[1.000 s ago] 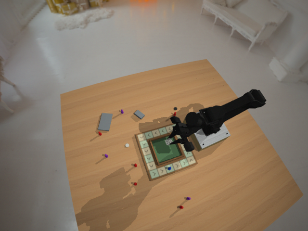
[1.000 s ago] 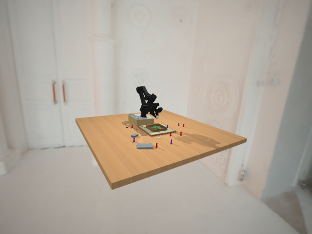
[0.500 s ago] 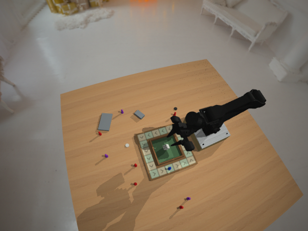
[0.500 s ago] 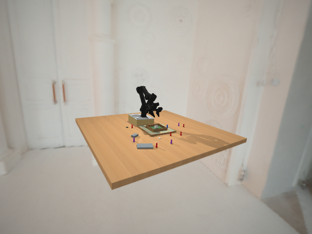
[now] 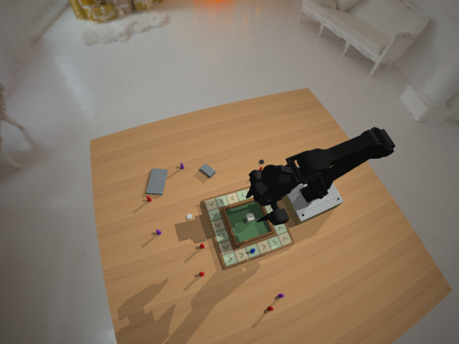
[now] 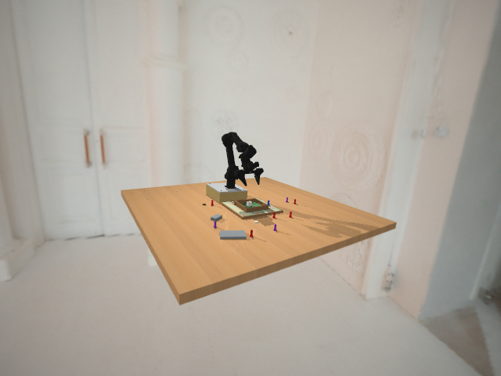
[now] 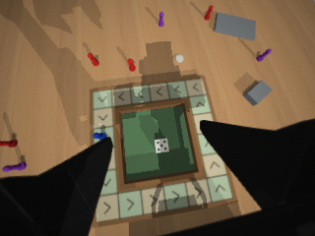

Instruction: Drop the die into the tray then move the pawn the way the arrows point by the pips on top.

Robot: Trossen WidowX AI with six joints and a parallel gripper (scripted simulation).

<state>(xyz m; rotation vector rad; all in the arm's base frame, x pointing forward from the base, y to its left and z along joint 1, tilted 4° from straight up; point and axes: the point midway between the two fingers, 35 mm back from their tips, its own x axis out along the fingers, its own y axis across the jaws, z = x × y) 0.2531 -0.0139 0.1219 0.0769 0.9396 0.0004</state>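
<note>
The white die (image 5: 249, 216) (image 6: 249, 203) (image 7: 161, 146) is inside the green tray, within its brown wall (image 5: 255, 239) (image 7: 195, 143); whether it is still moving cannot be told. In the wrist view its top shows pips at the corners and one in the middle. The blue pawn (image 5: 252, 251) (image 6: 268, 203) (image 7: 99, 136) stands on the ring of the board (image 5: 229, 259) (image 7: 130, 204), on the third square from one corner, where arrows point right in the top view. My gripper (image 5: 254, 208) (image 6: 252, 185) (image 7: 157, 132) is wide open and empty, above the tray.
Red pawns (image 5: 201, 246) (image 7: 131, 65) and purple pawns (image 5: 158, 231) (image 7: 161, 20) stand around the board. A large grey block (image 5: 156, 181) (image 7: 235, 27), a small grey block (image 5: 207, 170) (image 7: 258, 92), a white disc (image 5: 189, 216) (image 7: 179, 58) and a black disc (image 5: 261, 161) lie on the table.
</note>
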